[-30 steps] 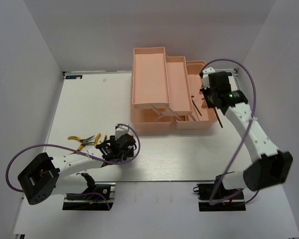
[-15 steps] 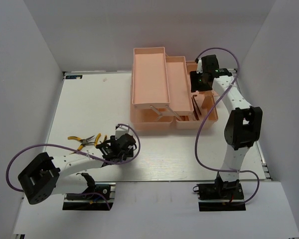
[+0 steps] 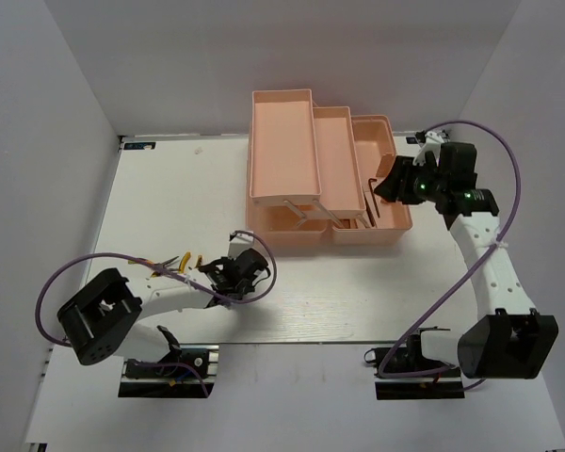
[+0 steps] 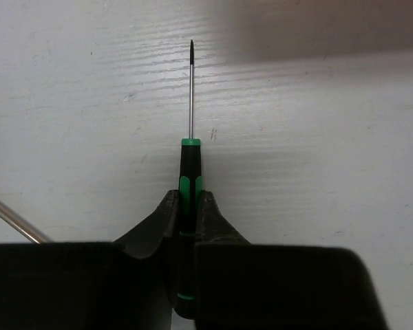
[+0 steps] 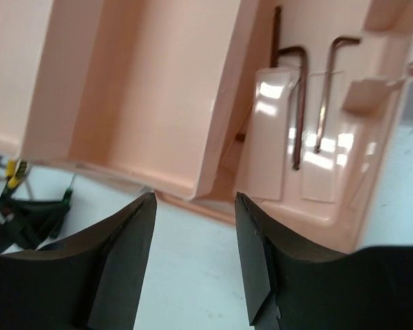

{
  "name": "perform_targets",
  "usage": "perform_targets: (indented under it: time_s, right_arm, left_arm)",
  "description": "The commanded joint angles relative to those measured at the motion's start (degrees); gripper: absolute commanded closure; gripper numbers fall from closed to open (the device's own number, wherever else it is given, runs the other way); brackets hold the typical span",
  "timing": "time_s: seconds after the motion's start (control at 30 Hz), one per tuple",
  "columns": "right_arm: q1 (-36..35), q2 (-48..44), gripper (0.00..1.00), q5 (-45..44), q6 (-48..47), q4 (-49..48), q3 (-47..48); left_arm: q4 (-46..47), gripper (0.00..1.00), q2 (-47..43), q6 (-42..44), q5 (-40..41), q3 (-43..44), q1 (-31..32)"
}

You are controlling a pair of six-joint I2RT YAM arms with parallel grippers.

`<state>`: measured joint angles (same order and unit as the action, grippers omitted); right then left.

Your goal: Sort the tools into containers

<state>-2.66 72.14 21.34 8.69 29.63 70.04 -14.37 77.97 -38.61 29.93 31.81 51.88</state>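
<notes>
Green-and-black plastic-handled slim steel screwdriver point(image 4: 189, 180), light and stiff, pinched mid-handle in left gripper point(image 4: 186, 206), seemingly just above white worktop point(image 4: 316, 137); right gripper point(image 5: 195, 227) gapes empty.

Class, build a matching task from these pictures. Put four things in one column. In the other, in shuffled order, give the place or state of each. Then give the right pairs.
Column 1
1. green-handled screwdriver
2. hex keys
3. yellow-handled pliers
4. right gripper

Column 2
A. open, holding nothing
B. lying on the table
C. clamped in the left gripper
D. lying inside the toolbox

Pairs: 1-C; 2-D; 3-B; 4-A
</notes>
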Motion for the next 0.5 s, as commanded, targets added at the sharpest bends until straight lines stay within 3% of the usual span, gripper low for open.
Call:
perform_targets:
  time_s: [0.0, 0.1, 0.17, 0.23, 0.3, 0.37, 0.47]
  right_arm:
    - [1.51, -1.74, 0.44, 8.17, 2.74, -2.73, -5.17]
    - [2.04, -2.96, 0.38, 9.93, 2.3, -2.56, -8.07]
    - [1.95, -3.49, 0.13, 11.0, 0.9, -1.6, -9.39]
    - [3.78, -4.72, 0.1, 11.61, -3.23, -0.63, -9.66]
    - [4.58, -6.12, 0.11, 10.83, -7.09, 1.39, -10.1]
    - [5.29, -7.45, 0.43, 10.39, -8.25, 3.32, -11.06]
    - [6.69, -10.17, 1.0, 11.0, -12.99, 5.0, -13.26]
  left_arm:
    - [-3.47, 0.9, 2.53, 0.64, -1.46, 0.09, 0.15]
    - [-3.47, 1.0, 0.44, 3.97, -4.0, 3.59, 0.77]
    - [-3.47, 1.0, -1.67, 8.18, -7.76, 5.44, 1.29]
    - [-1.9, 1.0, -3.87, 12.57, -12.77, 8.33, 1.3]
    - [-0.22, 1.0, -5.46, 20.22, -24.09, 11.93, 1.82]
    - [0.48, 1.0, -6.08, 25.48, -34.78, 15.1, 1.82]
    - [-0.31, 1.0, -4.94, 28.75, -41.42, 21.96, 2.35]
